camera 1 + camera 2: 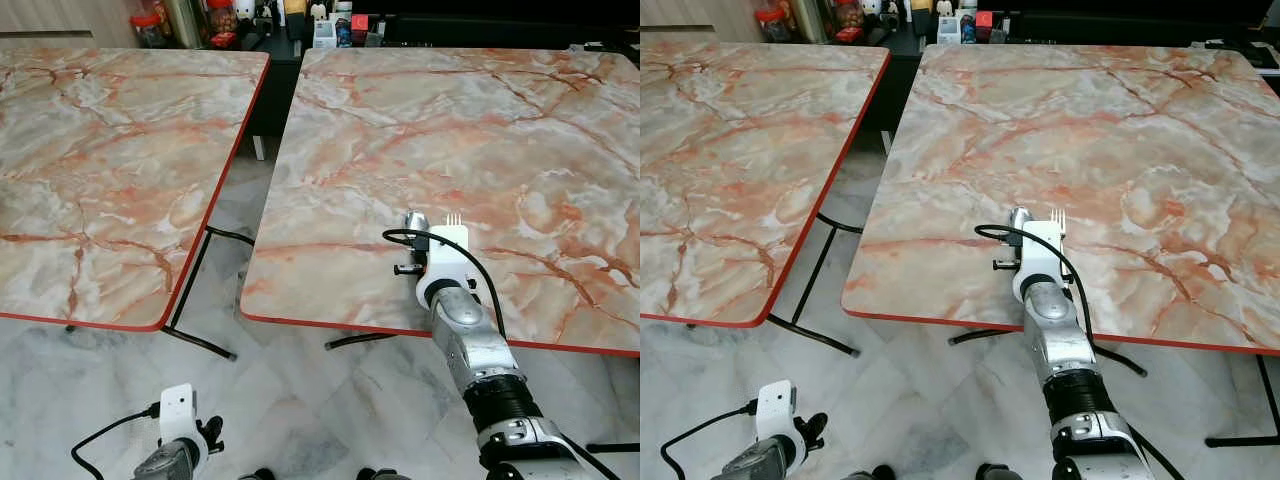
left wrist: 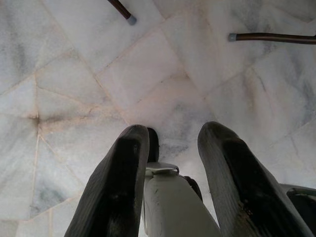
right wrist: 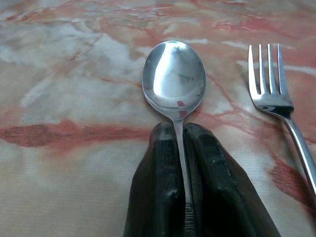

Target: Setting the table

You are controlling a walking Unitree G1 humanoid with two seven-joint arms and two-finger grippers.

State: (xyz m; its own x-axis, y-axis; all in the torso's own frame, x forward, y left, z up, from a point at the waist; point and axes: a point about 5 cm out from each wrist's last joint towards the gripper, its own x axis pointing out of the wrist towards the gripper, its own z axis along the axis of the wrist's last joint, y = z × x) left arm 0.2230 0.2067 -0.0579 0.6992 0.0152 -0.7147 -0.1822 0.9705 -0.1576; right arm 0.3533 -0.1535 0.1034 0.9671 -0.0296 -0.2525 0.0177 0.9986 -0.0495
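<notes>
My right gripper (image 3: 180,136) is shut on the handle of a silver spoon (image 3: 174,80), holding it low over the near part of the right marble table (image 1: 480,130). The spoon's bowl (image 1: 415,221) pokes out past the wrist camera. A silver fork (image 3: 276,98) lies flat on the table just beside the spoon, its tines (image 1: 453,217) pointing away from me. My left gripper (image 2: 170,143) hangs well above the floor, open, with nothing between its fingers (image 2: 118,182).
A second marble table (image 1: 100,150) stands to the left, with a gap of tiled floor (image 1: 230,200) and black table legs between the two. Jars and small items (image 1: 215,20) crowd a dark counter beyond the tables.
</notes>
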